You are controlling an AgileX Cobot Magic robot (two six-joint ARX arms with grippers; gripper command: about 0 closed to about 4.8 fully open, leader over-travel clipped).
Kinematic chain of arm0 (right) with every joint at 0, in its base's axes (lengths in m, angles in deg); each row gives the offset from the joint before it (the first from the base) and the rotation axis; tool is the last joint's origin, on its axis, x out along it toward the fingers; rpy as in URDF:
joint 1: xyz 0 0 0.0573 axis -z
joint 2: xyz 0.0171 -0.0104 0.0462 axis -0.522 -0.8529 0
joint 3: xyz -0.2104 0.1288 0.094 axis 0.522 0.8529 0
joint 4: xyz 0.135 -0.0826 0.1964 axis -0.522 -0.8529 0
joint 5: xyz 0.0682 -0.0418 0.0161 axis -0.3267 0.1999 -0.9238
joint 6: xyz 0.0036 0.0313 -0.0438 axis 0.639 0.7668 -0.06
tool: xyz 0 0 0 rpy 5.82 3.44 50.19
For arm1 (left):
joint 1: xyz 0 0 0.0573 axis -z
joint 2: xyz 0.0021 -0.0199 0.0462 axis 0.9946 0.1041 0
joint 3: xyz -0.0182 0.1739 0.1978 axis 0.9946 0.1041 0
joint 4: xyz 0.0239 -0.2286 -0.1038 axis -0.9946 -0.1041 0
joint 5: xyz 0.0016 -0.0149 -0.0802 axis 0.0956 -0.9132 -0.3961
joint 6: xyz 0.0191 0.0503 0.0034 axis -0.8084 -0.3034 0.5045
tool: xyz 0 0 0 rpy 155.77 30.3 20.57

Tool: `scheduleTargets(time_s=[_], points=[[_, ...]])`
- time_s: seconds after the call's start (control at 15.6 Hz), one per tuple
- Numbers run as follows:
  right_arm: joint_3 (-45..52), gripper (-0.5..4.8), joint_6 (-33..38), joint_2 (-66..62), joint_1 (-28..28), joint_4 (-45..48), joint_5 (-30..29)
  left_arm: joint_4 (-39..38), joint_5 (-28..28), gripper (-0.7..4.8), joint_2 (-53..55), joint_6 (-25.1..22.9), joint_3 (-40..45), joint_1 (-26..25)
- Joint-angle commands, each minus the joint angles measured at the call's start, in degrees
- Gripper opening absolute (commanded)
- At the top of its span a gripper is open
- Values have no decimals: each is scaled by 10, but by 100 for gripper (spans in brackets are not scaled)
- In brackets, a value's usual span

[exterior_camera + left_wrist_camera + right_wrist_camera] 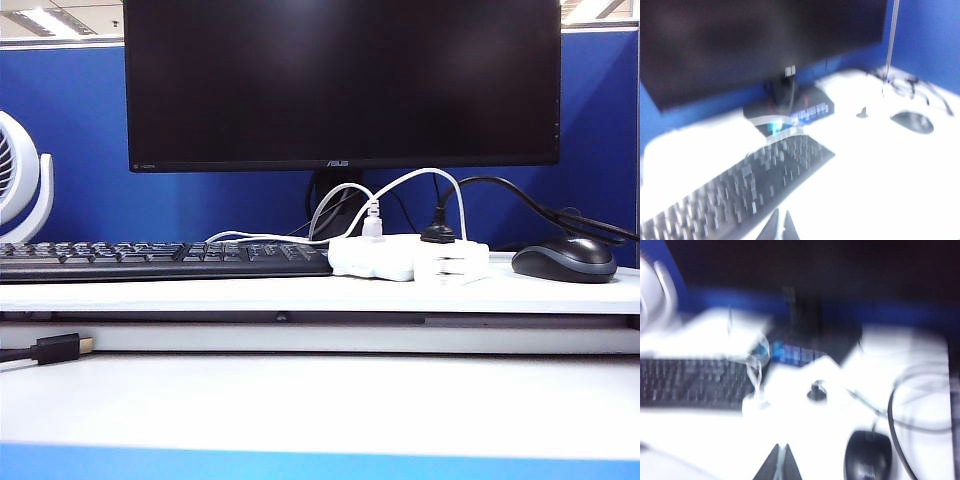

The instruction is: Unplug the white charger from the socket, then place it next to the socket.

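Note:
In the exterior view the socket (pixel 372 258) is a flat white strip lying on the desk shelf below the monitor. A small grey plug (pixel 372 222) and a black plug (pixel 437 235) stand in it. The white charger (pixel 452 262) lies on the shelf against the socket's right end, and its thin white cable arches up behind. Neither arm shows in this view. In the blurred left wrist view my left gripper (pixel 781 216) hangs shut and empty beside the keyboard (pixel 740 190). In the blurred right wrist view my right gripper (pixel 781 447) is shut and empty, well short of the black plug (pixel 816 392).
A black keyboard (pixel 160 258) lies left of the socket, and a black mouse (pixel 565 260) with its cord lies to the right. The monitor (pixel 340 80) stands behind on its stand. A white fan (pixel 20 180) is at the far left. A black connector (pixel 60 348) rests on the lower table.

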Motion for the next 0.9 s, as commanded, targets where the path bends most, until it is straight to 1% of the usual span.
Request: scheduleTargets(time_s=[0.06, 0.13, 0.19, 0.32, 0.38, 0.45, 0.51, 0.71, 0.9], points=[[117, 0, 24, 79, 0, 30, 8, 11, -1, -5, -64, 28, 94, 1], [150, -1, 33, 103, 0, 34, 8, 23, 0, -5, -84, 28, 132, 1], [190, -1, 37, 133, 0, 43, 10, 66, 0, -5, -108, 40, 195, 1], [239, -1, 37, 157, 0, 43, 10, 162, -1, -5, -119, 68, 296, 1], [255, -1, 38, 161, 0, 43, 9, 217, 0, -5, -119, 73, 340, 1], [268, -1, 38, 162, 0, 43, 10, 288, 7, -5, -119, 73, 400, 1], [274, -1, 37, 162, 0, 45, 10, 331, 10, -5, -119, 73, 440, 1], [282, -1, 23, 163, 0, 49, 12, 386, -4, -5, -119, 93, 516, 1], [302, -1, 4, 163, 0, 52, 12, 397, -20, -5, -119, 97, 567, 1]])
